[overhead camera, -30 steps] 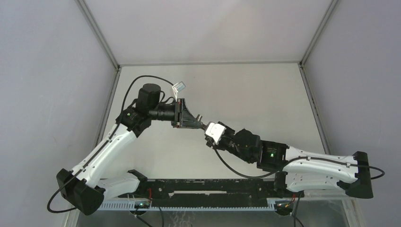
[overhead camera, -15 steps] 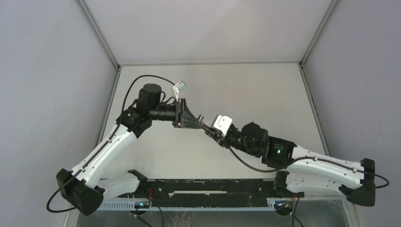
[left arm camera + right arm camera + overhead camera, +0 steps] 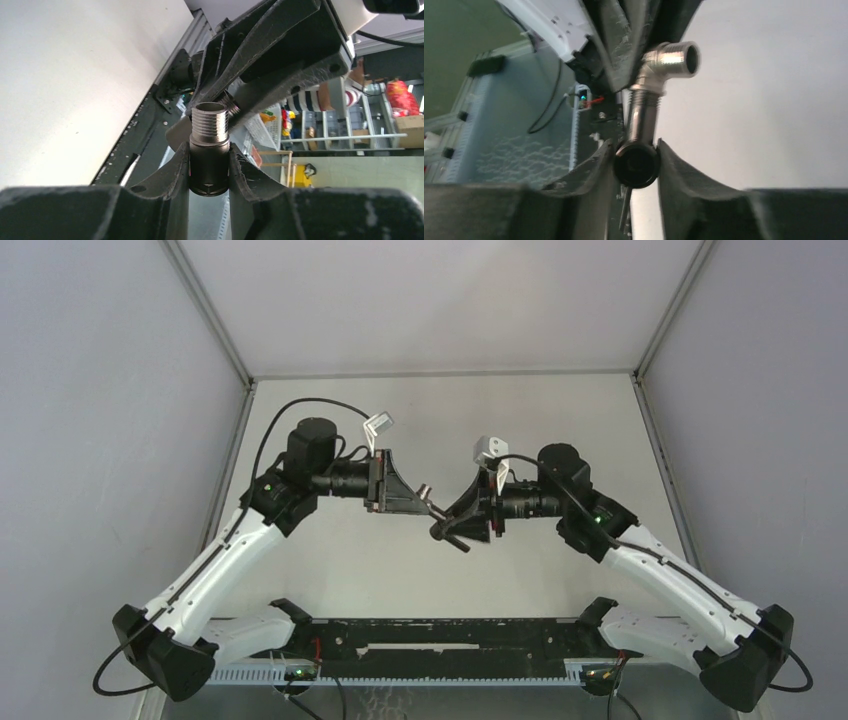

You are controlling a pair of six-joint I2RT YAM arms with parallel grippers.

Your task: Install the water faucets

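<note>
Assembly step: fitting (image 3: 210, 125) pinched in left hand (image 3: 209, 155), tap (image 3: 637, 167) in right hand (image 3: 636, 150). Next probably calls for a right-hand regrip, then more twisting.

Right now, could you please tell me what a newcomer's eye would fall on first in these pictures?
The left arm and right arm arch inward and meet tip to tip above the middle of the table. At that meeting point the left fingers clamp a silvery threaded fitting, while the right fingers pinch the round end of the tap piece, whose stem runs straight into that fitting.
</note>
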